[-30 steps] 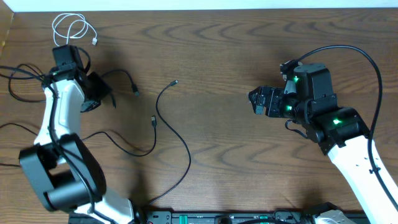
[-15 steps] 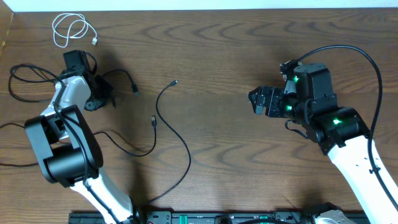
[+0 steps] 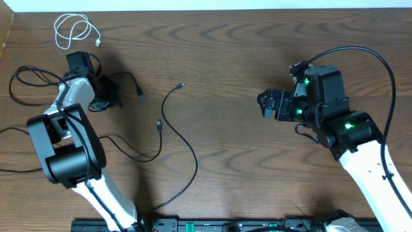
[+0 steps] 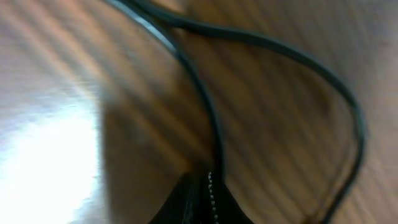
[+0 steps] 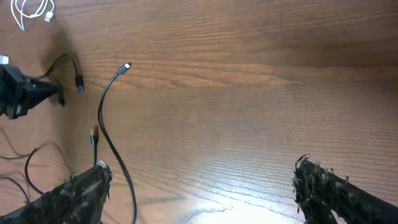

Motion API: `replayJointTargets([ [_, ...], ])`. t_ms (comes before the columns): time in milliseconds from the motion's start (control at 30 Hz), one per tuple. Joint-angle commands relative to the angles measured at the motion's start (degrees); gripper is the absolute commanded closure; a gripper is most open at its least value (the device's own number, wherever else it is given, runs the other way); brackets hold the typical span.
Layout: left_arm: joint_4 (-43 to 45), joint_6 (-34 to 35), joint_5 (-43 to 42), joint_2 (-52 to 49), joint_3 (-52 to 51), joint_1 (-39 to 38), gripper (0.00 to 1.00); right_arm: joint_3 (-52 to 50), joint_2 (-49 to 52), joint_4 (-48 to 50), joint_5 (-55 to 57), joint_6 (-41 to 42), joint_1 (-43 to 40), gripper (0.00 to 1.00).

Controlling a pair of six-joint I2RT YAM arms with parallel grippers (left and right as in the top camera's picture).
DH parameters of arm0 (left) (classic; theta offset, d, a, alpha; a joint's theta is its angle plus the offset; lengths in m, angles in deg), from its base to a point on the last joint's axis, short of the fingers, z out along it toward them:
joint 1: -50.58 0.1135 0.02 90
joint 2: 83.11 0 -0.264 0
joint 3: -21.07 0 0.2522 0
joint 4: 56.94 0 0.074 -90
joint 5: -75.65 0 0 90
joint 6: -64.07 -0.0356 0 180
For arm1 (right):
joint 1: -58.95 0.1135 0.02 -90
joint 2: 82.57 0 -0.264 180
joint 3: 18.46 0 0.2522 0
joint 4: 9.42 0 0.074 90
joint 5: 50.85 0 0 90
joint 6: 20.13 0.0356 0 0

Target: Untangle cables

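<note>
My left gripper sits low at the far left of the table, shut on a thin black cable that arcs away to a small plug. In the left wrist view that cable runs straight into the closed tips of my left gripper. A short white cable lies coiled at the back left, apart from the rest. Another black cable curves across the middle, and one more ends in a plug beside it. My right gripper hangs open over bare wood with nothing in it, its fingers spread wide.
Thicker black wire loops lie by the left arm's wrist. The table's left edge is close to the white cable. The right arm's own wire arches above it. Bare wood spans the middle between the arms.
The left gripper has closed on the black cable and its wrist has shifted slightly toward the back. The right arm has not moved.
</note>
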Motion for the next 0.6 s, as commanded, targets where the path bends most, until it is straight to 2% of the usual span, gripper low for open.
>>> replayJointTargets([
  [0,0.13,0.68,-8.13,-3.63,-0.74,-0.63,0.92,0.35,0.07,0.35,-0.39,-0.24,-0.22,0.08],
  [200,4.37,0.72,-16.61,-3.63,-0.74,-1.03,0.92,0.35,0.07,0.26,-0.42,-0.24,-0.22,0.08],
  [567,4.79,0.72,-15.82,-0.98,-0.72,1.20,0.91,0.35,0.07,-0.66,-0.42,-0.24,-0.22,0.08],
])
